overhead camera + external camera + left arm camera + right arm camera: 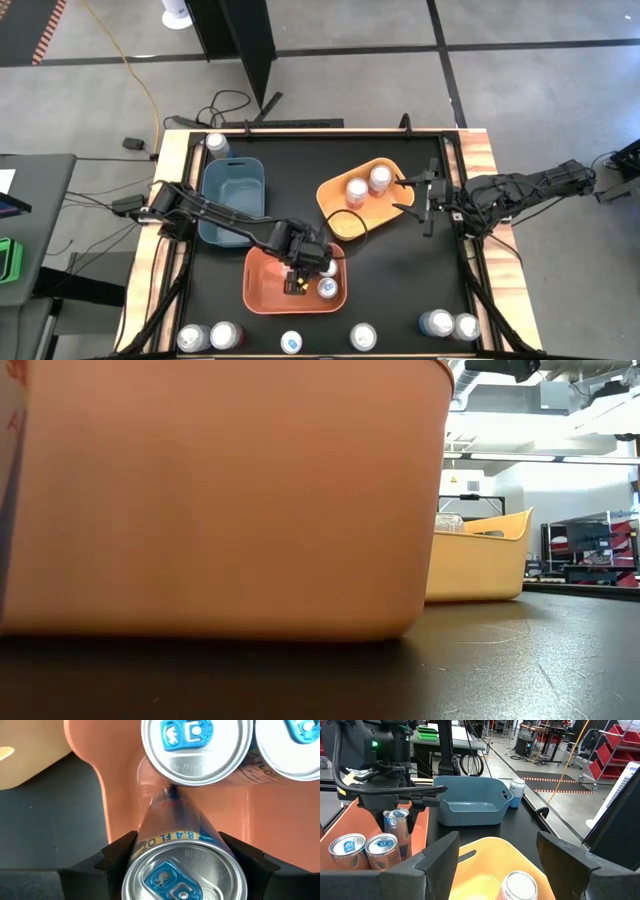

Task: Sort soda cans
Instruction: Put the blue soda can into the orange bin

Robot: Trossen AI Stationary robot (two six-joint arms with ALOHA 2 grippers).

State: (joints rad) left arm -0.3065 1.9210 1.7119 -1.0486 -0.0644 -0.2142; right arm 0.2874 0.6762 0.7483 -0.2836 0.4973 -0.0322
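Note:
My left gripper (297, 283) is over the orange bin (262, 290), shut on a blue-and-silver soda can (182, 877). Two more cans (195, 745) (295, 740) stand on their bases in that bin. Two cans (357, 190) (380, 178) stand in the yellow bin (335, 205). My right gripper (425, 200) is open at the yellow bin's right edge and touches nothing. One can (217, 145) stands beside the blue bin (232, 200). Several cans (291, 343) stand along the table's near edge. My left gripper pinches the can's upper body (150, 842), just under the top rim, between its two fingers (117, 857). The fingers come from above, pointing down. The can (396, 825) is upright with its lower end inside the orange bin; whether it touches the floor I cannot tell.
The blue bin has nothing in it. In the low view the orange bin's wall (220, 490) fills most of the picture, with the yellow bin (480, 555) behind it. Bare black table (400, 280) lies between the bins and the near row of cans.

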